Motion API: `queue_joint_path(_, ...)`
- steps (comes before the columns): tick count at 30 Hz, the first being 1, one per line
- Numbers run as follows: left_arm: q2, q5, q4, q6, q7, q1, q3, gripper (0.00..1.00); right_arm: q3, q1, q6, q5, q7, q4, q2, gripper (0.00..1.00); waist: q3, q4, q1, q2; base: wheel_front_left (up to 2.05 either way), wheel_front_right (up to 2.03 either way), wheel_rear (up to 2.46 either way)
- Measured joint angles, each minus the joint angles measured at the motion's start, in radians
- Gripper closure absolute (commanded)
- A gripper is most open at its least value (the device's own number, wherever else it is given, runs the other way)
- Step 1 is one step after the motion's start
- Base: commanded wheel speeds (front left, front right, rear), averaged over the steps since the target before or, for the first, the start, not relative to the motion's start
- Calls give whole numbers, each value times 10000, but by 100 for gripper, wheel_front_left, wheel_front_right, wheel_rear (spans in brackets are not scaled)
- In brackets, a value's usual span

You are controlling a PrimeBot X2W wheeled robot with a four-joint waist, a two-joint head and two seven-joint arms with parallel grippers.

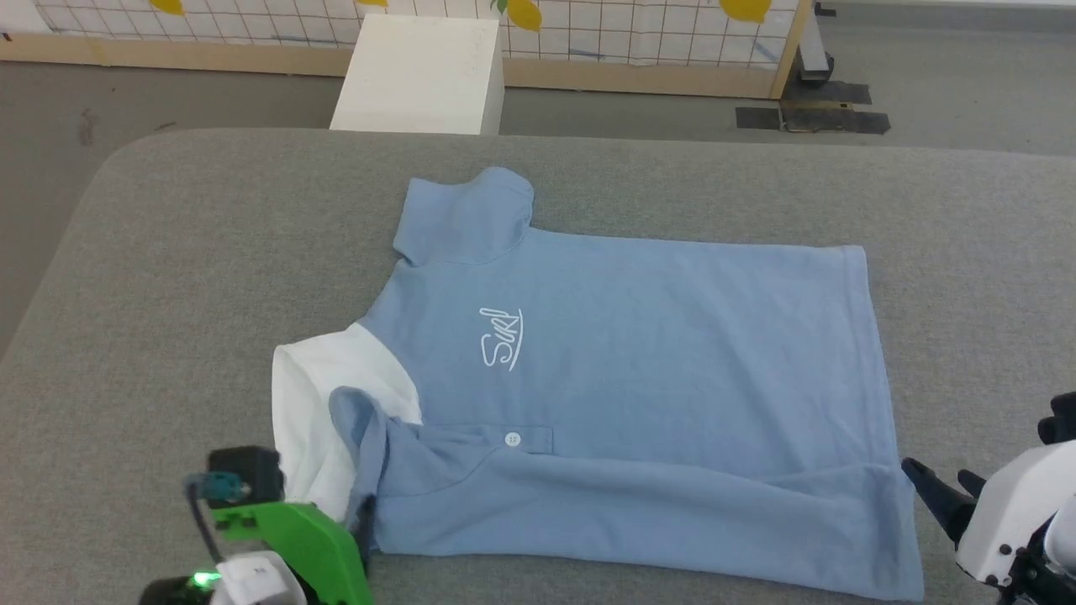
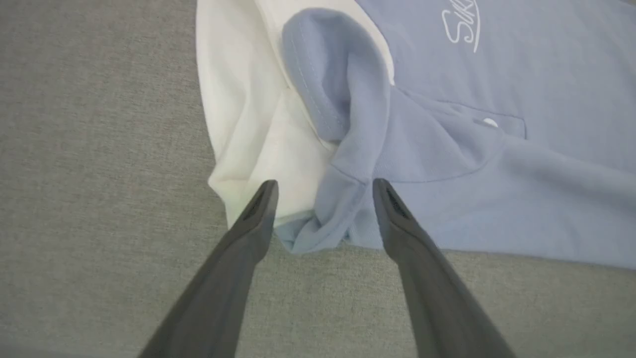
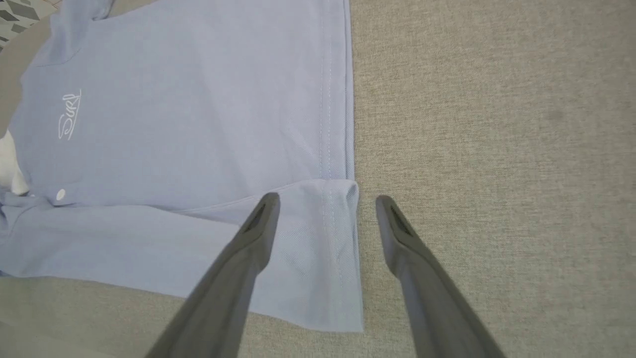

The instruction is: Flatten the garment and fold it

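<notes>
- Shows the shirt (image 1: 639,378) spread front-up on grey padding (image 1: 168,252), collar end by the left gripper (image 2: 323,183), hem end by the right gripper (image 3: 325,199).
- Has the left gripper spread wide, gripping nothing (whether the tips touch cloth cannot be told).
- Places a bunched blue fold (image 2: 323,226) right between those tips, at the shirt's near shoulder corner.
- Puts the white collar (image 2: 238,99) just beyond the finger on that view's left, with a turned-over sleeve cuff (image 2: 318,69) lying across it straight ahead.
- Sets the button (image 2: 490,122) beyond the other finger, and the script logo (image 2: 459,25) farther out the same way.
- Has the right gripper equally wide and empty.
- Lays the hem (image 3: 338,99) straight ahead between its tips, running away from it, one finger over the shirt's corner flap (image 3: 318,238), the other over bare padding.
- Shows that flap as the end of a long strip of the near side folded onto the front, its edge passing just short of the button.
- Shows the far sleeve (image 1: 465,214) flat, well beyond both grippers, and a white box (image 1: 420,71) past the padding.
</notes>
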Motion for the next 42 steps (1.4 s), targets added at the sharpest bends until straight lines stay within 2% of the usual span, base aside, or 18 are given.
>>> queue_joint_path(3,40,-8,-403,343,759,200,-313,0,-130,97,0,-50,12,-17,92,0,28,20,0,0,0,0,0)
queue_joint_path(5,79,-56,-267,395,1026,260,-428,0,-132,96,0,-77,40,-42,144,0,66,-13,0,0,0,0,0)
queue_joint_path(13,-245,13,1373,270,460,-144,-466,0,-196,93,0,-94,46,-69,232,0,237,-209,0,0,0,0,0)
queue_joint_path(18,-439,-119,2293,-21,341,-583,-462,0,-92,106,0,-119,125,-109,253,0,350,-331,0,0,0,0,0)
queue_joint_path(19,-464,-157,2376,-102,341,-604,-487,62,-38,118,0,-169,146,-125,253,0,358,-349,0,0,0,0,0)
queue_joint_path(20,-491,-205,2437,-186,274,-609,-430,100,100,172,0,-318,203,-165,192,0,364,-365,0,0,0,0,0)
queue_joint_path(23,-617,-522,2472,-257,25,-592,-211,100,713,685,0,-926,360,-274,-322,0,347,-363,0,0,0,0,0)
queue_joint_path(29,-821,-1030,1588,-253,-566,29,343,100,1425,1057,0,-1411,17,-169,-445,0,346,-371,0,0,0,0,0)
queue_joint_path(35,-813,-1127,844,-144,-598,382,437,100,1860,976,-2,-2186,-577,863,-711,0,447,-270,0,0,0,0,0)
queue_joint_path(40,-798,-1129,715,-104,-571,430,433,100,2161,523,-2,-2201,-949,1603,-780,0,573,-177,0,0,0,0,0)
queue_joint_path(41,-798,-1129,715,-104,-570,430,426,100,2205,438,-2,-2150,-966,1735,-788,5,589,-161,0,-1,0,0,0)
queue_joint_path(42,-796,-1129,715,-104,-570,430,426,100,2257,371,-2,-2080,-966,1839,-813,64,598,-154,0,-1,0,0,0)
